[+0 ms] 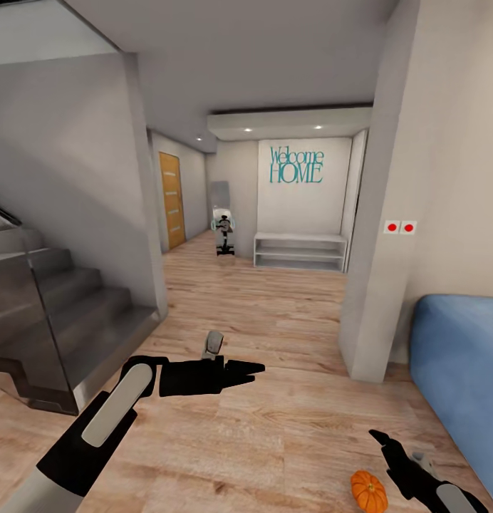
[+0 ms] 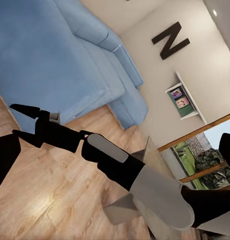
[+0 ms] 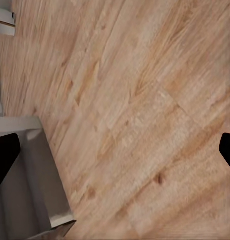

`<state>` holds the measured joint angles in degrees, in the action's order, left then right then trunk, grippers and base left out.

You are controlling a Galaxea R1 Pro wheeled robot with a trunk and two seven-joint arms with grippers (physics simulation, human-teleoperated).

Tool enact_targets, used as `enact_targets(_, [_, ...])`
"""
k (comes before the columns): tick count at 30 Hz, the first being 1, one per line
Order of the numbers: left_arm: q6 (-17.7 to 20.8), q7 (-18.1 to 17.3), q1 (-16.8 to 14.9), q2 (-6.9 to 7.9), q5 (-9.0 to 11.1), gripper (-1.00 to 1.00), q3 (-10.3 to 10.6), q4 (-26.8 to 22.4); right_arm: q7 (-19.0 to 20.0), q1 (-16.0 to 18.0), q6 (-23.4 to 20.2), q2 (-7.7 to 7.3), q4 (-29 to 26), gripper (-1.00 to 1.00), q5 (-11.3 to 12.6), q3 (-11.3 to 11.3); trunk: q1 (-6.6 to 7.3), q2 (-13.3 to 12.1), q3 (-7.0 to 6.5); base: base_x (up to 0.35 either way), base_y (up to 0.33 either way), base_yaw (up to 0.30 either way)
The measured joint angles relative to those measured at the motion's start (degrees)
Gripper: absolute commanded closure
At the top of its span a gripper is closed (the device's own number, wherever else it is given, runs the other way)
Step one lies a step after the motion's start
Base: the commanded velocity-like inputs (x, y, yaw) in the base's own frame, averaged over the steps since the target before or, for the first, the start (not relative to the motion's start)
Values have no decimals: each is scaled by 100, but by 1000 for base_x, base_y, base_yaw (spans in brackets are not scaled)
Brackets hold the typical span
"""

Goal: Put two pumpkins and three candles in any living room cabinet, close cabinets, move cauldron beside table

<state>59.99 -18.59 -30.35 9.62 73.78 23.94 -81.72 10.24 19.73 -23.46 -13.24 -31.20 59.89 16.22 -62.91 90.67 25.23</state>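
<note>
The robot stands on a wooden floor (image 1: pixel 275 427) in a hallway. One small orange pumpkin (image 1: pixel 368 491) sits on the floor near the bottom edge of the head view, just beside the right gripper (image 1: pixel 380 436) but not in it. The blue sofa (image 1: pixel 457 370) is close by on the right side.

The left gripper (image 1: pixel 257 370) reaches forward over the floor. Its black fingers are wide apart at the tips, and they hold nothing. The right gripper is lower down, and its two fingers stand apart. In the left wrist view the right gripper (image 2: pixel 17 120) shows with its two black fingers spread wide, in front of the blue sofa (image 2: pixel 55 55). In the right wrist view the dark fingertips sit at both sides of the picture, far apart, with bare wooden floor (image 3: pixel 134 115) between them.

Grey stairs (image 1: pixel 54 306) go up on the left. Far ahead there is a white shelf unit (image 1: pixel 300 251) under the words "Welcome HOME" (image 1: pixel 296 165) on the wall. A yellow-brown door (image 1: pixel 172 199) is down the hall on the left.
</note>
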Motion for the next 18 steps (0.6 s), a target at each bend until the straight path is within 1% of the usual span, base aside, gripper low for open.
enact_targets(2, [0,0,0,1,-1,-100,0,-2,-12,0,-11,-1,0,-100,1,1,0,0,0,1,0,0])
enact_targets(18, [0,27,0,1,-23,-100,26,-3,-16,0,-23,-5,0,-100,1,2,-351,640,287,0,0,0])
